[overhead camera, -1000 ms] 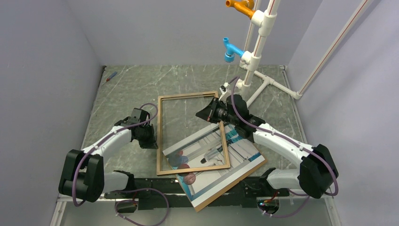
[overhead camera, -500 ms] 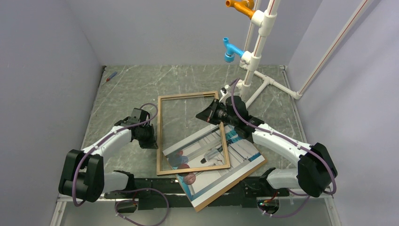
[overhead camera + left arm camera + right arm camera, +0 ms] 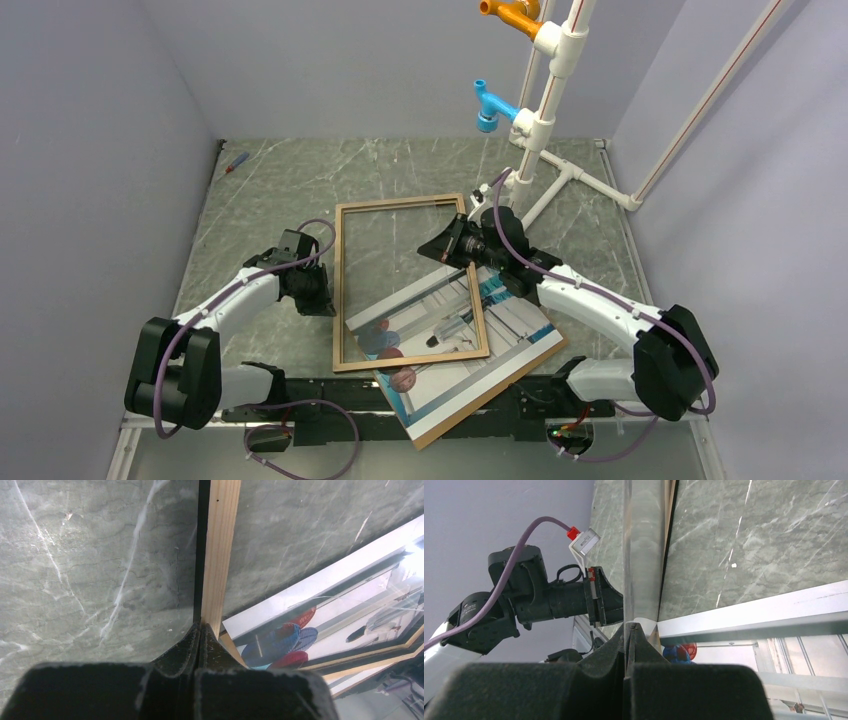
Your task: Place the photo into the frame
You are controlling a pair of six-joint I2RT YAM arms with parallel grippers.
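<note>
The light-wood frame (image 3: 341, 290) lies flat mid-table, its rail (image 3: 222, 550) running away from my left gripper. The photo (image 3: 470, 360) rests on a brown backing board (image 3: 492, 394) at the near right, partly under the frame's near end; its red and blue spheres (image 3: 285, 642) show. My left gripper (image 3: 325, 300) is shut, its tips (image 3: 201, 626) touching the left rail's outer edge. My right gripper (image 3: 452, 245) sits over the right rail, shut (image 3: 629, 625) on a thin clear sheet (image 3: 641, 555) seen edge-on.
A white pipe stand (image 3: 540, 120) with blue and orange fittings rises at the back right, its feet close behind my right gripper. A small red-handled tool (image 3: 236, 163) lies at the back left corner. Grey walls close in on three sides.
My right gripper has hardly moved with the clear sheet. The left arm, frame and photo have not moved.
</note>
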